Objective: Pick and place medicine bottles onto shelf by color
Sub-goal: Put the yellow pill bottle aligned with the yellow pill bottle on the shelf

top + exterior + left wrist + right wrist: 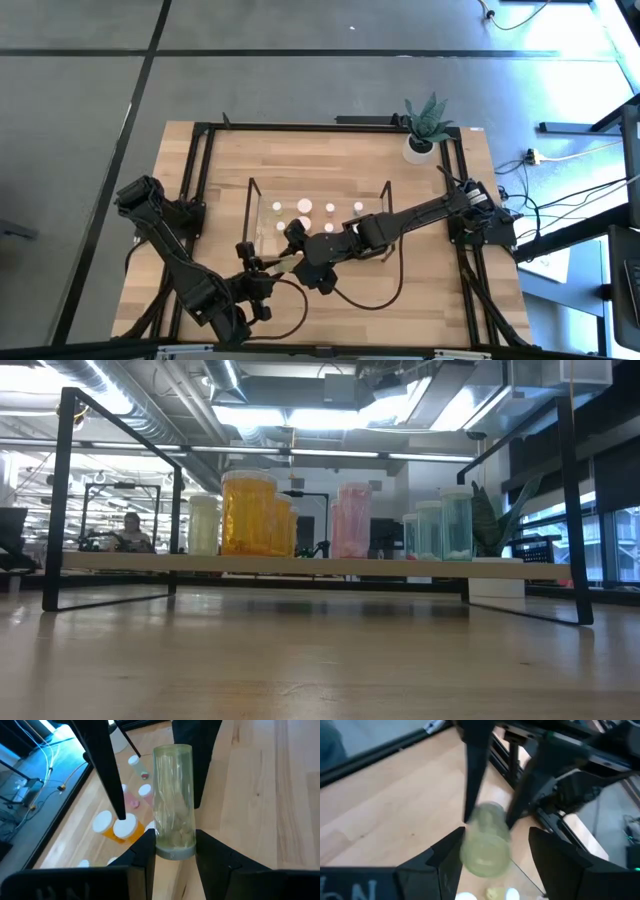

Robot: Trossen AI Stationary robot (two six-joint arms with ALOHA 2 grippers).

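My left gripper (272, 265) (174, 856) is shut on a pale green see-through medicine bottle (173, 795) (287, 262), held in the air just before the shelf's near edge. My right gripper (296, 250) (496, 837) is open, its two fingers standing on either side of the same bottle (485, 840). Whether they touch it, I cannot tell. The clear shelf (255, 190) (300, 564) carries pale green, orange (248, 512), pink (350, 520) and blue-green (445, 528) bottles standing on their bases. My left gripper pinches the bottle's near end (174, 851) between its two fingers (142, 852). The bottle sticks out forward past the fingers, lifted clear of the table and the shelf, with its free end between my right gripper's fingers.
A potted plant in a white pot (420, 145) stands at the far right corner. The black table frame (200, 170) runs round the wooden top. A black cable (370, 295) lies before the shelf. Bare wood lies to the shelf's left and near side.
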